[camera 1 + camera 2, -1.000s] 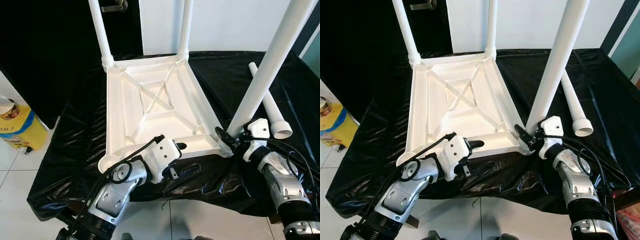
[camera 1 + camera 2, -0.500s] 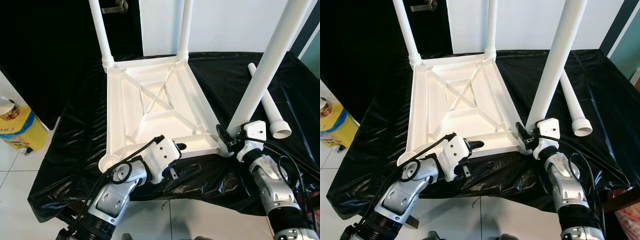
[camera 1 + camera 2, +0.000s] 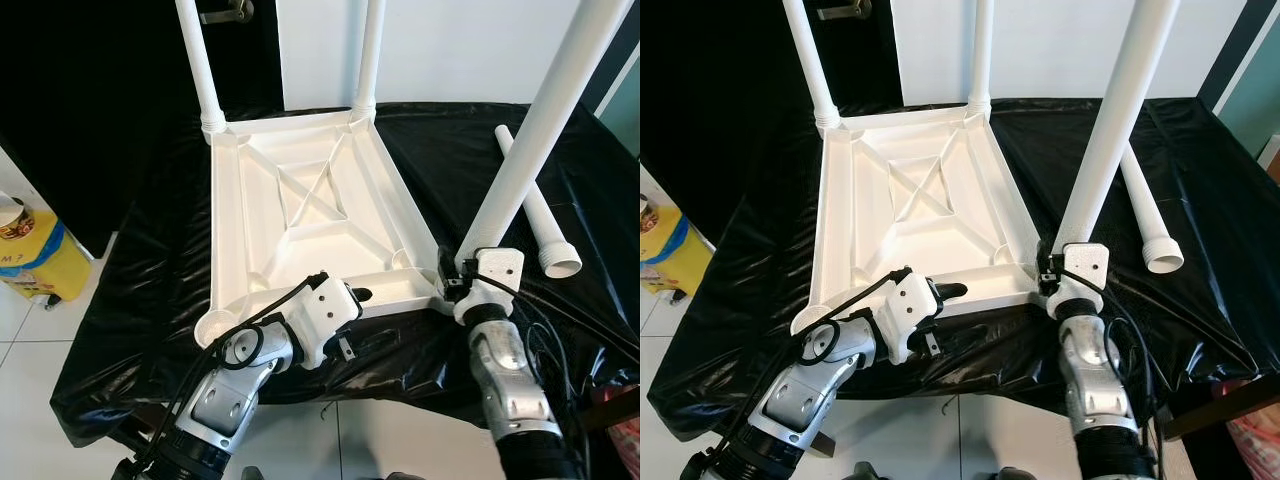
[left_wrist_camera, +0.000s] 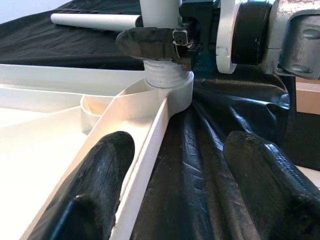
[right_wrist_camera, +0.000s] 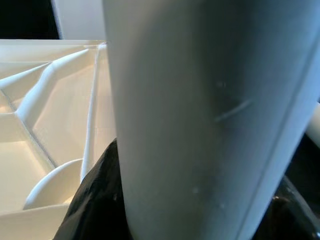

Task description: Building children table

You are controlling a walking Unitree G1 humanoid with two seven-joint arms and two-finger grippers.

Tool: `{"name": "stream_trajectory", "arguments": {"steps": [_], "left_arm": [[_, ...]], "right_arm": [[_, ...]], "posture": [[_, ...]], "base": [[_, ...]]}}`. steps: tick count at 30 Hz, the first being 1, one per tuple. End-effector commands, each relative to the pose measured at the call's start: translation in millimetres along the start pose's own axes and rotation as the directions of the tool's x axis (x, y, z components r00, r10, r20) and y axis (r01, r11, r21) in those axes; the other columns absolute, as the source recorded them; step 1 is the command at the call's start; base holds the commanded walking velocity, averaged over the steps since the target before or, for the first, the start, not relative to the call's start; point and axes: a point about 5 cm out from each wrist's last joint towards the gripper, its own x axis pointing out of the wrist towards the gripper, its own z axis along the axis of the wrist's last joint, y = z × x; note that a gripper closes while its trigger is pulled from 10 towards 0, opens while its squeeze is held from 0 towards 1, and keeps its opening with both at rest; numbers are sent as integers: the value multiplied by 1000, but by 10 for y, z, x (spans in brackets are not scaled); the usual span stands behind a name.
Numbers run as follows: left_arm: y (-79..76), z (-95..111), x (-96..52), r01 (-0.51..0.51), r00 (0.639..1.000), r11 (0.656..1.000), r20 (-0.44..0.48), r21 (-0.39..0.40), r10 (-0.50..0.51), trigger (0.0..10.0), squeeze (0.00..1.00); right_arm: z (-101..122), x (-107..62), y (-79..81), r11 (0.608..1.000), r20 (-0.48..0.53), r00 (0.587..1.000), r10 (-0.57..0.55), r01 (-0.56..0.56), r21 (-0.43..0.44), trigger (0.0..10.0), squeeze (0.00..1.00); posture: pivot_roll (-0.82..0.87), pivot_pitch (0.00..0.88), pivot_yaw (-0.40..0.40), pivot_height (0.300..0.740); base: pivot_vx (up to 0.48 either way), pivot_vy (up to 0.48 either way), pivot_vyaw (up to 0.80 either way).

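The upturned white plastic table top (image 3: pixel 300 215) lies ribbed side up on the surface draped in black plastic sheeting (image 3: pixel 150 270). The right claw (image 3: pixel 458 281) is pinching the base of a tall white plastic tube leg (image 3: pixel 530 140) just above the near right corner socket, where the leg stands upright; in the right wrist view the leg (image 5: pixel 200 115) presses between the black fingers (image 5: pixel 95 200). The left claw (image 4: pixel 175 200) is spread, one finger (image 4: pixel 95 190) inside the table top's near rim and the other outside over the sheeting, with the right claw and its leg just ahead. Two more white legs (image 3: pixel 200 70) stand in the far corners. A loose white leg (image 3: pixel 540 215) lies on the sheeting beyond the right claw. A yellow container (image 3: pixel 35 260) sits on the tiled floor well off to the left claw's outer side.
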Motion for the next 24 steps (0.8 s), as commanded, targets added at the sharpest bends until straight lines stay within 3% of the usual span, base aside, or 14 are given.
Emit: {"name": "stream_trajectory", "arguments": {"steps": [1,13,14,24], "left_arm": [[-5,22,-5,-27,1000,1000,7,-6,27,10000,0],[2,20,-1,-28,1000,1000,5,-5,28,10000,0],[1,20,1,-28,1000,1000,5,-5,28,10000,0],[42,23,-10,-47,999,999,7,3,47,10000,0]], "right_arm": [[-314,-133,-19,999,-173,984,-49,49,-7,10000,0],[-255,-163,-7,997,-159,984,-82,81,-14,10000,0],[-237,-163,-6,997,-152,985,-82,81,-10,10000,1000],[-147,-200,-18,999,-94,995,-40,37,-25,10000,1000]], "posture": [[-36,73,-16,740],[-42,74,-17,740],[-43,73,-18,740],[-40,72,-21,740]], "base": [[0,0,0],[0,0,0],[0,0,0],[0,0,0]]}}
